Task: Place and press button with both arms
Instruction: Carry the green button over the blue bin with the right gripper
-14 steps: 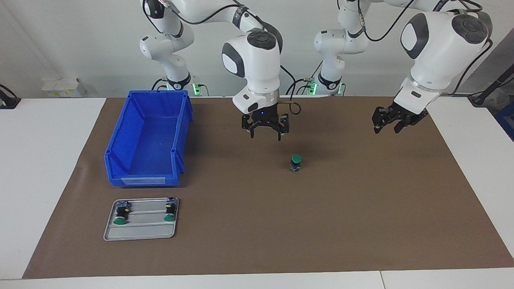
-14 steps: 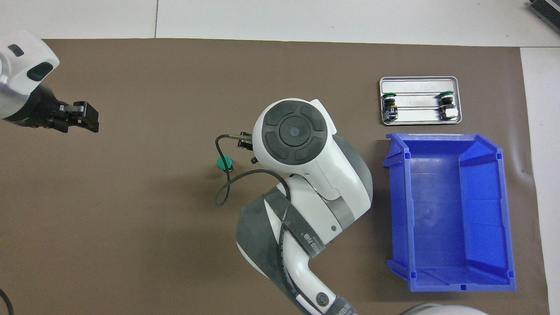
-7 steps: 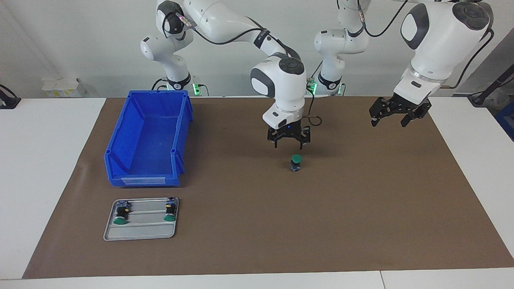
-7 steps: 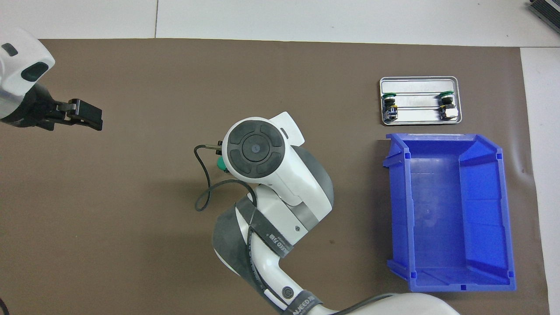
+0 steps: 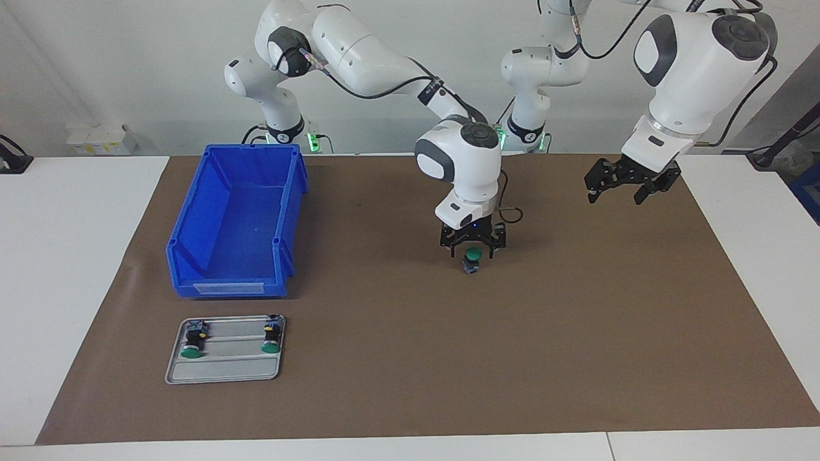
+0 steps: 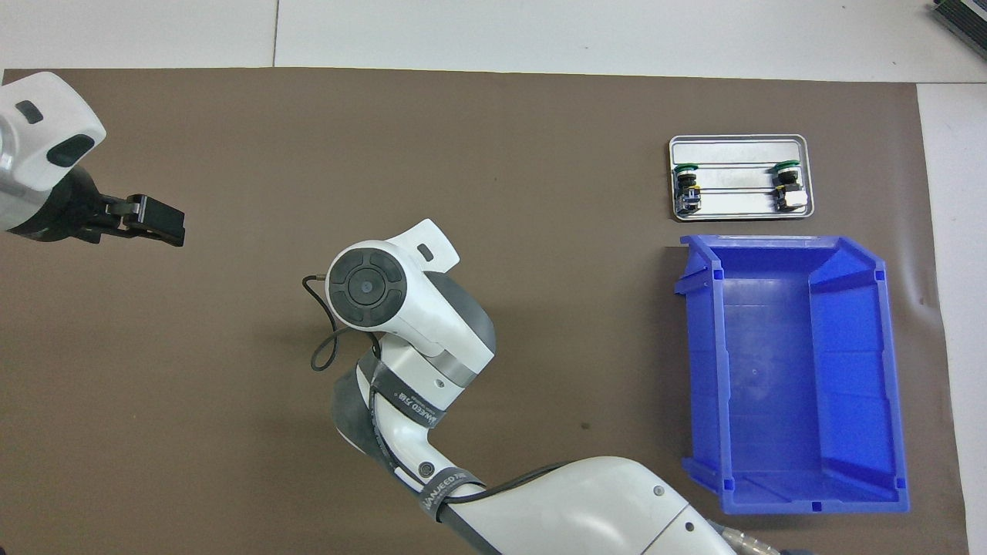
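the button (image 5: pixel 472 257) stands upright, green cap up, near the middle of the brown mat (image 5: pixel 576 358). the right gripper (image 5: pixel 473 244) is low over it, jaws wide, fingers on either side of the cap, not gripping. in the overhead view the right arm's wrist hides the button. the left gripper (image 5: pixel 624 187) hangs open over the mat near the corner at the left arm's end, holding nothing. a blue bin (image 5: pixel 192 243) and a tray (image 5: pixel 224 374) with two more buttons sit at the right arm's end.
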Robot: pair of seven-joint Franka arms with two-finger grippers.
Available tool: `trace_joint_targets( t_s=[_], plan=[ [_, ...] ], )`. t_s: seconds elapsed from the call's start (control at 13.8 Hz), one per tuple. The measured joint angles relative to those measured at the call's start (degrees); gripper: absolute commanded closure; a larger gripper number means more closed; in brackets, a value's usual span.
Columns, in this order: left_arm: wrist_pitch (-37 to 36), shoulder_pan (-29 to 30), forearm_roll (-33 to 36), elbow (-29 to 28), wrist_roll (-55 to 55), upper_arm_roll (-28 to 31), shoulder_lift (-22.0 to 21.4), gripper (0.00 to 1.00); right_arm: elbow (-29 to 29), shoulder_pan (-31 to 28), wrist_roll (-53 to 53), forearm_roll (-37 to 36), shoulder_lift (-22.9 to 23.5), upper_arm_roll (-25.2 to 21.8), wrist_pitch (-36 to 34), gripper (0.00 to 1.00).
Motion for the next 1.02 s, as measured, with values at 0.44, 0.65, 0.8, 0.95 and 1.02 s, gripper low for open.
trace_joint_targets(
  t_s=[0.44,0.65,0.8,0.95,1.02],
  plan=[
    [0.12,0.1,0.0,-0.73,0.0,0.31,-0.55,0.0,-0.21,0.37,-1.0,-0.68,0.47,0.01,0.56,0.27],
    [0.77,0.15,0.0,-1.45,-0.02,0.37,-0.73,0.0,-0.39,0.68,-1.21,-0.7,0.51,0.01,0.56,0.99],
    [1.06,0.16,0.0,-1.87,-0.35,0.39,-0.91,0.0,-0.46,0.87,-1.67,-0.71,0.51,0.01,0.48,1.0],
    [1.1,0.16,0.0,-2.11,-0.83,0.39,-1.06,0.0,-0.49,0.89,-2.82,-0.74,0.51,0.01,0.37,1.0],
    [1.11,0.16,0.0,-2.17,-0.92,0.39,-1.09,0.0,-0.49,0.88,-3.21,-0.74,0.51,0.01,0.37,1.0]
  ],
)
